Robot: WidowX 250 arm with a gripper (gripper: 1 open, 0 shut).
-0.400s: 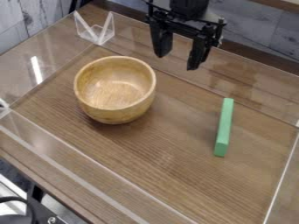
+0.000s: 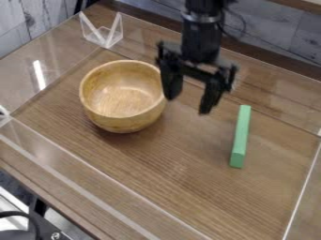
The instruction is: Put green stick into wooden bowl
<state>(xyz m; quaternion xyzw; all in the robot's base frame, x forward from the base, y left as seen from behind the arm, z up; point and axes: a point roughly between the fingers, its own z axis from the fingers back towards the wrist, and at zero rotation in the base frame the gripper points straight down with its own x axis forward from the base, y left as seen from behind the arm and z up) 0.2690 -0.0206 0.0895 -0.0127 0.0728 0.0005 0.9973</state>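
Observation:
The green stick (image 2: 239, 136) lies flat on the wooden table at the right, its long side running toward me. The wooden bowl (image 2: 123, 95) stands upright at the left and looks empty. My gripper (image 2: 191, 96) hangs between the two, pointing down, with its black fingers (image 2: 209, 95) spread wide and nothing between them. It is above the table, just right of the bowl's rim and up-left of the stick's far end, touching neither.
A clear plastic wall (image 2: 38, 150) rims the table on all sides. A small clear stand (image 2: 100, 31) sits at the back left corner. A grey plank wall runs behind the arm.
The gripper has come down and toward me, from the back edge to a spot between bowl and stick. Its jaws stay open. Bowl and stick have not moved.

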